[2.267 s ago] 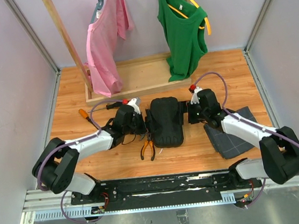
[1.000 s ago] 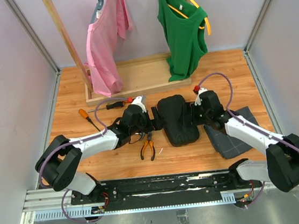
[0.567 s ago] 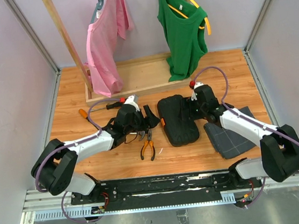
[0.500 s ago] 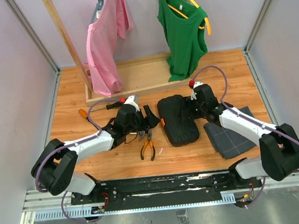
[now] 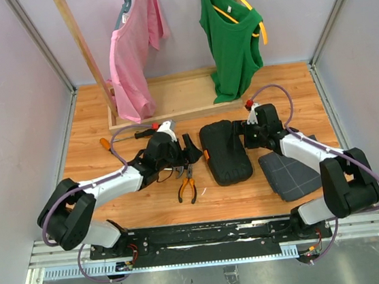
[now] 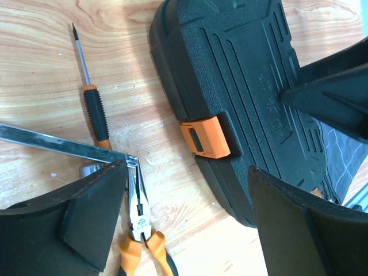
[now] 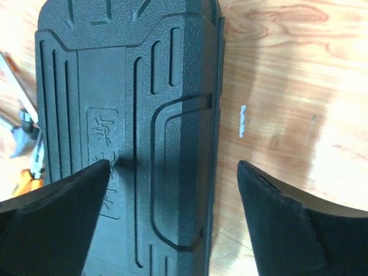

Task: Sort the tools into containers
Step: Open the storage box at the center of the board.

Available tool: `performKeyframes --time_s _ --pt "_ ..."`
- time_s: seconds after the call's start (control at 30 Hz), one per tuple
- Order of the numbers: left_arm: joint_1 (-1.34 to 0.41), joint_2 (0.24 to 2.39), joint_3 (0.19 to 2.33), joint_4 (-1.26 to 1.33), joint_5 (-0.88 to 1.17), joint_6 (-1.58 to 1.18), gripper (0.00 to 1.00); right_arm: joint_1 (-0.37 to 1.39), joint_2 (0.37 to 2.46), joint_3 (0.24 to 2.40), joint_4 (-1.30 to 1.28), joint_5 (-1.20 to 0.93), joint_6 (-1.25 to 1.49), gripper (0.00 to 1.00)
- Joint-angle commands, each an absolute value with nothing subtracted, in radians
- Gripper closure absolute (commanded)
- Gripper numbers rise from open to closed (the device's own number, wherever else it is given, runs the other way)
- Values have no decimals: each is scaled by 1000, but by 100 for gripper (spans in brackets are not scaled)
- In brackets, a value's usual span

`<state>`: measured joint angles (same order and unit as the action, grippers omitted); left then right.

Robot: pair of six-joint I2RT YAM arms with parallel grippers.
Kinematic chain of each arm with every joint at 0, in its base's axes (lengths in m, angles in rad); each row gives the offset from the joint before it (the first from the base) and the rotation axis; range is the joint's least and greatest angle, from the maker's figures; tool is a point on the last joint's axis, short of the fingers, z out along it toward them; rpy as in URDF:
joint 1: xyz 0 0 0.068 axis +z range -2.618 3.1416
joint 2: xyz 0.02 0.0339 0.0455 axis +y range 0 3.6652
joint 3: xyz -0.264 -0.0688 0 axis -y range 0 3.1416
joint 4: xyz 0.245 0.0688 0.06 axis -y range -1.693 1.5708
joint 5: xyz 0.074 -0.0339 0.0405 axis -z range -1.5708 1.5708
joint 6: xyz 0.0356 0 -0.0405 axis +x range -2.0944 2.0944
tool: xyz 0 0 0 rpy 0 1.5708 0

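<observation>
The black tool case (image 5: 225, 153) lies closed on the wood, its orange latch (image 5: 205, 155) facing left. My left gripper (image 5: 190, 149) hangs open just left of the latch, nothing between its jaws. In the left wrist view the latch (image 6: 206, 138) sits ahead, with orange-handled pliers (image 6: 141, 230), a screwdriver (image 6: 92, 106) and a silver metal tool (image 6: 57, 146) at the left. My right gripper (image 5: 244, 136) stands open at the case's far right side. In the right wrist view its jaws straddle the right edge of the case (image 7: 126, 115).
Orange-handled pliers (image 5: 186, 186) lie near the case's left front. Two screwdrivers (image 5: 110, 145) (image 5: 144, 133) lie further left. A dark grey checked folded cloth (image 5: 289, 174) lies at the right. A wooden rack base (image 5: 172, 106) with hanging shirts stands behind.
The case has been slid right and set down. My left gripper drew back left, uncovering the latch. My right gripper stayed open and shifted a little right.
</observation>
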<state>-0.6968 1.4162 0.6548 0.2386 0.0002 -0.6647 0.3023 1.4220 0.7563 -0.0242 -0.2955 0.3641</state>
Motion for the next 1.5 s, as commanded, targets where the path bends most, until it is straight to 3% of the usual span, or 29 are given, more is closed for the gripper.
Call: performKeyframes --time_s 0.0,0.1,0.4,0.57,0.77,0.97,1.17,1.47 --pt "-693 1350 694 192 -79 -622 7 284 1392 727 27 -320 358 0" --pt "-693 1304 713 150 -149 -598 1 273 1341 725 27 -294 349 1" --pt "-689 1177 749 66 -378 -575 1 238 1220 723 34 -172 343 1" --pt "-689 1127 705 121 -415 -558 1 168 1240 715 88 -264 332 1" --pt "-689 1088 662 158 -371 -526 1 139 1261 734 64 -232 332 1" --pt "-689 1114 663 157 -316 -536 1 123 1333 765 31 -360 374 2" --pt "-689 1144 654 178 -239 -546 1 127 1376 664 223 -497 447 4" --pt "-689 1182 644 207 -168 -552 1 135 1483 639 287 -552 494 12"
